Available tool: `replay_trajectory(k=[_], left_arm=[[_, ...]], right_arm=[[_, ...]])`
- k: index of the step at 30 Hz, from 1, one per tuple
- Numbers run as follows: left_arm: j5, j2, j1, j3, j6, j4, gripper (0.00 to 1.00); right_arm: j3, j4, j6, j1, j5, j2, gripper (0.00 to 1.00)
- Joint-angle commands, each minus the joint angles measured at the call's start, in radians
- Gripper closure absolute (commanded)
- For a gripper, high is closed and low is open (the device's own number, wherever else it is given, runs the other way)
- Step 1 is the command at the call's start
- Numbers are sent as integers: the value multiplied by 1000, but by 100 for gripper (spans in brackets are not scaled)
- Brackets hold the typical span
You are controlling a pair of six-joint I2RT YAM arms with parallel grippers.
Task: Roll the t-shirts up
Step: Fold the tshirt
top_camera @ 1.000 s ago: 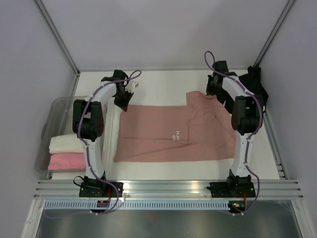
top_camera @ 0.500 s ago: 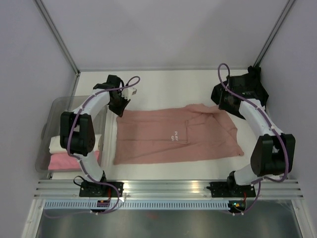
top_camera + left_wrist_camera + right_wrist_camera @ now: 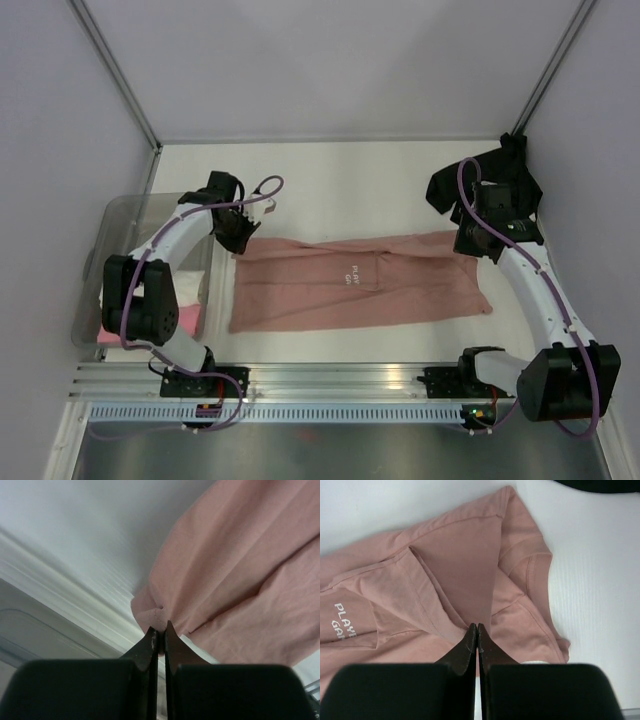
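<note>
We've got the left gripper [image 3: 160, 630] clenched on a hem corner of the salmon-pink t-shirt [image 3: 350, 300] and the right gripper [image 3: 477, 627] pinching a fold by its collar, shirt stretched across the table [image 3: 350, 180] between them.

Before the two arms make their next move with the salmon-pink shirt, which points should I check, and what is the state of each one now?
1. Grip of the left arm: jaws shut on a corner of the dusty salmon-pink cloth t-shirt: ok.
2. Grip of the right arm: jaws shut on a fold near the collar: ok.
3. Shirt lies as an even band: not ok, its right end is creased and slanted.
4. Black cloth t-shirt apart from the pink one: ok, bare table shows between them.
5. Left arm free of the translucent grey plastic bin: cannot tell, the arm overhangs it.
</note>
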Motion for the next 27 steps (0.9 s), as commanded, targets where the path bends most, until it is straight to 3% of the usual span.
replay_trajectory(k=[1,5,7,8,9,12,19,21,23,27], left_arm=[[29,-69,-13,-85,81,39,97],[8,-105,-16,-183,102,68,93],[5,-125,-19,-207,131,67,81],[-15,-139,-24,-228,159,68,58],[-27,-147,-25,-237,159,67,49],[-44,-188,-24,-242,240,18,37],[58,-242,-24,-76,334,-122,37],[22,-143,-24,-27,289,-122,38],[12,-8,-24,38,252,-134,45],[135,71,-25,96,277,-180,49]], right_arm=[[-16,-79,70,-3,21,4,100],[-75,-132,145,-2,49,-8,100],[-123,-130,168,-3,47,-11,100],[-152,-116,174,-3,35,-8,100],[-163,-107,176,-3,24,-8,100],[-184,-78,186,-3,15,-10,100],[-171,-66,165,-3,24,3,100],[-172,-56,162,-3,23,6,100],[-171,-53,160,-2,17,10,100],[-172,-49,148,-3,21,22,100]])
